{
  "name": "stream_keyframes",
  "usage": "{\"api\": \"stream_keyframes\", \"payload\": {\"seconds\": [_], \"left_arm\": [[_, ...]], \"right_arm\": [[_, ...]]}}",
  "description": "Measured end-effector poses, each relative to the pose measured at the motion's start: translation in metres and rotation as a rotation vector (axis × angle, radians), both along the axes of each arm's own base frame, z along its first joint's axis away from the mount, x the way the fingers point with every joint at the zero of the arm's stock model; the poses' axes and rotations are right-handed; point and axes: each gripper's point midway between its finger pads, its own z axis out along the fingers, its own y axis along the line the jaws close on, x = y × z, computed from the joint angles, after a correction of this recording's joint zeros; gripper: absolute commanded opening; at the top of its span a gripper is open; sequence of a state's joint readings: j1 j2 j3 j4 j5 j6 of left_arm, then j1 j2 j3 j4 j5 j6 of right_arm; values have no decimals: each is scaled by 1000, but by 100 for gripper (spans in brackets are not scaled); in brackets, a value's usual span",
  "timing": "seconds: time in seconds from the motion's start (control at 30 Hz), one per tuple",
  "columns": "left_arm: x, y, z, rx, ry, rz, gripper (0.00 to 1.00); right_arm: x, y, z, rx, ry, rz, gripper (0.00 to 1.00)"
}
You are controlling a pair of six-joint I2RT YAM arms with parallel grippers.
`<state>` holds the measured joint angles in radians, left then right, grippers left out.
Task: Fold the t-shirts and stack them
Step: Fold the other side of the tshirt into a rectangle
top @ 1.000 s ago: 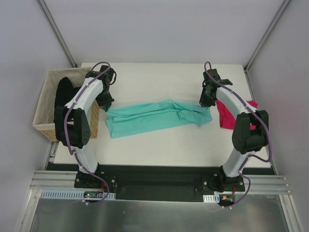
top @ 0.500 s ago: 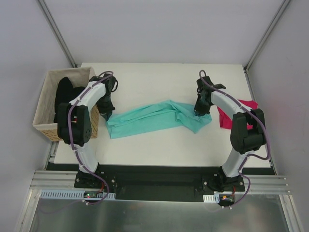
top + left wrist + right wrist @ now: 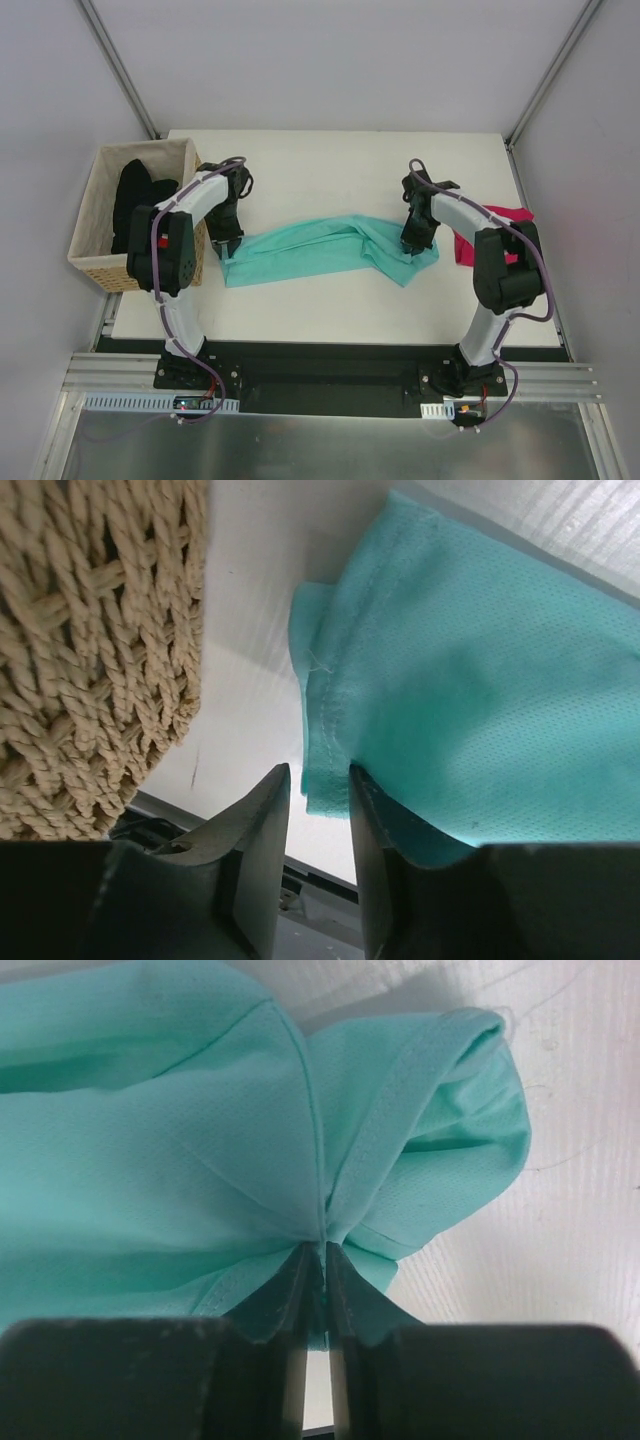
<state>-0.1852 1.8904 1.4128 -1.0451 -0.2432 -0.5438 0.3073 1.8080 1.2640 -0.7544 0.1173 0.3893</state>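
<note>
The right gripper (image 3: 316, 1270) pinches a gathered fold of the teal-green t-shirt (image 3: 150, 1160), its fingers (image 3: 286, 1290) nearly together; a hemmed edge curls over the white table (image 3: 580, 1220) at right

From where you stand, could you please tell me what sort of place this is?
Probably a robotics lab cell: a left arm and right arm bolted to a base rail, a white table walled by plain panels.

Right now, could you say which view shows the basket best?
The top view: nearly the whole basket shows, dark cloth inside. The left wrist view sees only a patch of its woven wall; the right wrist view, none.
</note>
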Motion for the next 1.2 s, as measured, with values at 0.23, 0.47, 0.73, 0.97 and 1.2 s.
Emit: {"api": "stream_keyframes", "payload": {"seconds": [0.23,0.47,0.73,0.97,1.2], "left_arm": [[8,-7,6,-5,-20,-25,35],[32,-12,24,-21,-103,-24,34],[45,-14,36,-28,-139,-24,33],[51,-16,39,-27,-139,-24,33],[55,-16,38,-22,-114,-25,32]], "right_arm": [[20,-3,26,-71,-63,20,28],[71,-1,87,-117,-261,55,29],[100,0,95,-163,-288,101,30],[102,2,51,-189,-184,132,30],[85,-2,26,-192,-128,123,30]]}}
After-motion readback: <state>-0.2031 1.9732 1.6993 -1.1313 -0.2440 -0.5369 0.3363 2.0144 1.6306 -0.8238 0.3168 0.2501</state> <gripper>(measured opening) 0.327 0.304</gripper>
